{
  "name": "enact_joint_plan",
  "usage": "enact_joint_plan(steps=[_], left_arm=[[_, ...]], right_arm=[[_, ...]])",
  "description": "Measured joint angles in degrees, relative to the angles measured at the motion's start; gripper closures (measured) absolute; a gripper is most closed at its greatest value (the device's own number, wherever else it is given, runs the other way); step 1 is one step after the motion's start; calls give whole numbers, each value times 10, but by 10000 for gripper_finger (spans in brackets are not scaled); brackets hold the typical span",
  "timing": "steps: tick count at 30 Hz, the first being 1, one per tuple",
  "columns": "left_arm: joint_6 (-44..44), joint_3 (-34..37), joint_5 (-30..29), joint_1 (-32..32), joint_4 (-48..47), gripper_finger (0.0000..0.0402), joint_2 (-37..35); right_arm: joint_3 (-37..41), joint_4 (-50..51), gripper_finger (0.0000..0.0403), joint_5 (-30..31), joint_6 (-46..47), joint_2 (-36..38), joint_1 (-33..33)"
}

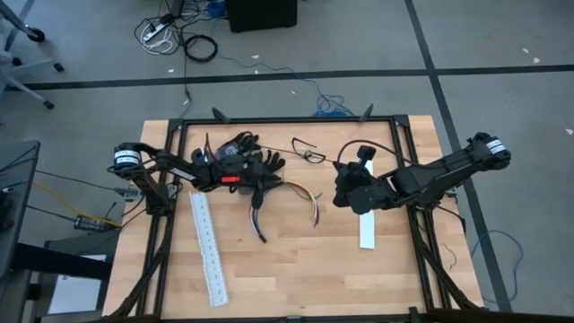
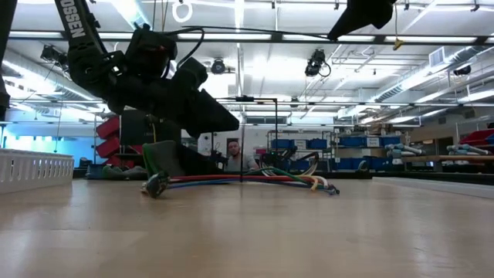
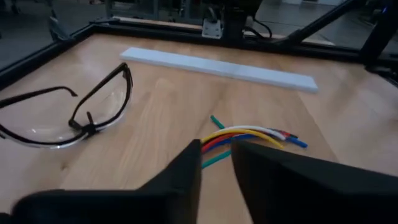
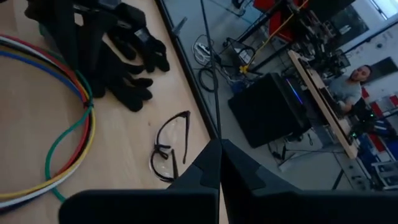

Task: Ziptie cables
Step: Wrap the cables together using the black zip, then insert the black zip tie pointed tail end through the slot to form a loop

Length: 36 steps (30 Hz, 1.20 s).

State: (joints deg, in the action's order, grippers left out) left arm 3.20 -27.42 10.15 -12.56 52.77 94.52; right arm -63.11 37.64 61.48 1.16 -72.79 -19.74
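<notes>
Multicoloured thin cables (image 3: 249, 138) could be missed and scattered across the tabletop (image 1: 296, 260) by the narrowly parted left end effector (image 3: 216, 163); the right end effector (image 4: 219, 165) is kept closed.

One cable bundle (image 1: 285, 199), two white strips (image 1: 208, 247), one pair of glasses (image 1: 308, 151)

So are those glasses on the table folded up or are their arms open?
Open. The safety glasses lie on the table with both side arms spread out from the lenses, not tucked behind them.

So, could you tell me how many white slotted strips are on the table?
2: one long strip lies near the left arm's side, and a shorter one lies under the right arm.
</notes>
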Motion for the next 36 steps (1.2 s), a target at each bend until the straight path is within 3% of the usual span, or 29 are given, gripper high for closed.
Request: enact_joint_plan(steps=[3, 7, 16, 18, 21, 23, 30, 33, 36], left_arm=[[10, 0, -5, 2, 1, 264, 0], [44, 0, -56, 3, -2, 223, -3], [86, 101, -80, -10, 14, 213, -122], [104, 131, -124, -10, 27, 214, -156], [177, 169, -243, -11, 68, 215, -176], [219, 189, -274, -11, 121, 215, -175], [345, 205, -234, -10, 261, 215, -170], [433, 205, -219, -10, 270, 216, -169], [468, 205, -211, -10, 288, 216, -169]], right_arm=[[0, -8, 403, 0, -4, 0, 0], [0, -16, 403, -3, -4, 0, 0], [20, -17, 403, -7, 32, -1, 1], [35, -22, 403, 4, 49, -1, 8], [66, -79, 403, 8, 65, -1, 21], [93, -151, 403, 1, 43, -1, 26], [167, -388, 403, -20, -68, -1, 28], [191, -452, 403, -48, -90, -1, 34], [214, -498, 403, -64, -98, -1, 43]])
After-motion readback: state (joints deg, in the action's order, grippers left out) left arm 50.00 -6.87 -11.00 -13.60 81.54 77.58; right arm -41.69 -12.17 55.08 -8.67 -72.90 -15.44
